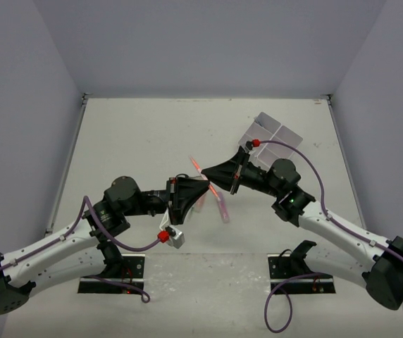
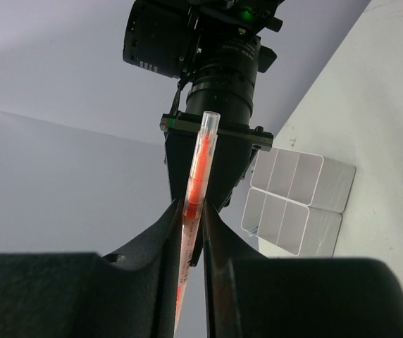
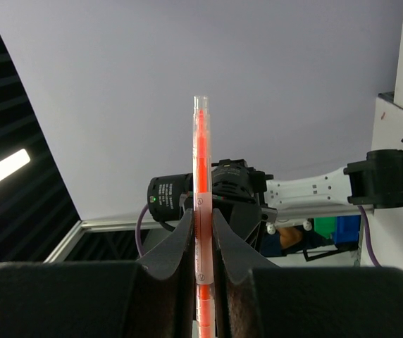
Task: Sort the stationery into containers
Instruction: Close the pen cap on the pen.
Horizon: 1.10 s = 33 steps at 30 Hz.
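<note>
Between the fingers of our right gripper (image 3: 201,217): orange marker (image 3: 201,155) clamped | left gripper (image 2: 193,210): jaws narrow around same marker, we cannot tell if gripping | white box (image 2: 293,204) beyond it

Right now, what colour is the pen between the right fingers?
Orange-red inside a clear barrel; the pen shows best in the right wrist view.

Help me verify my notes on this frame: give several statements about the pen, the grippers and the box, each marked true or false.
The right gripper is shut on the orange pen. True.
The pen lies flat on the table. False: it is up in the air, between the fingers of both the right gripper and the left gripper.
The white box has four compartments. True.
The box stands at the near left edge. False: it sits on the table at the far right.
</note>
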Available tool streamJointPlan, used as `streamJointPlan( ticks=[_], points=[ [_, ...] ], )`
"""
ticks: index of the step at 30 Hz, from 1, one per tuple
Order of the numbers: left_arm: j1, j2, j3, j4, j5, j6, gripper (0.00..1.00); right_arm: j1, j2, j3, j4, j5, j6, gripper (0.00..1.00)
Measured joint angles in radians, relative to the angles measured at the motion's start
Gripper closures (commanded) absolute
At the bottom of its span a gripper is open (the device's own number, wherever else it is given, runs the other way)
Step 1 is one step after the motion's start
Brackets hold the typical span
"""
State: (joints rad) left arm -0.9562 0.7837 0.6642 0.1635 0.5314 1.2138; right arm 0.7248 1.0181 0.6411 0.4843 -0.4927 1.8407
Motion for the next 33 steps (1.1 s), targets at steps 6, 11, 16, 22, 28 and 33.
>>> streamJointPlan(
  ticks=[6,11,16,22,28,33],
  points=[
    [0.0,0.0,0.008,-0.008,-0.013,-0.009,0.96,0.001,-0.009,0.0,-0.011,0.001,-0.002,1.0],
    [0.0,0.001,0.015,-0.015,-0.013,-0.01,1.0,0.001,-0.012,0.0,-0.017,0.002,-0.002,1.0],
    [0.0,0.003,0.015,-0.016,-0.012,-0.013,1.0,0.001,-0.012,0.0,-0.022,0.002,-0.002,1.0],
    [0.0,0.003,0.015,-0.019,-0.012,-0.023,1.0,0.001,-0.013,0.0,-0.029,0.002,-0.002,1.0],
    [0.0,0.002,0.017,-0.022,-0.001,-0.025,1.0,0.001,-0.029,0.0,-0.049,0.004,-0.005,0.73],
    [0.007,0.002,0.017,-0.025,-0.007,-0.036,1.0,0.007,-0.038,0.0,-0.043,0.001,-0.01,0.69]
  ],
)
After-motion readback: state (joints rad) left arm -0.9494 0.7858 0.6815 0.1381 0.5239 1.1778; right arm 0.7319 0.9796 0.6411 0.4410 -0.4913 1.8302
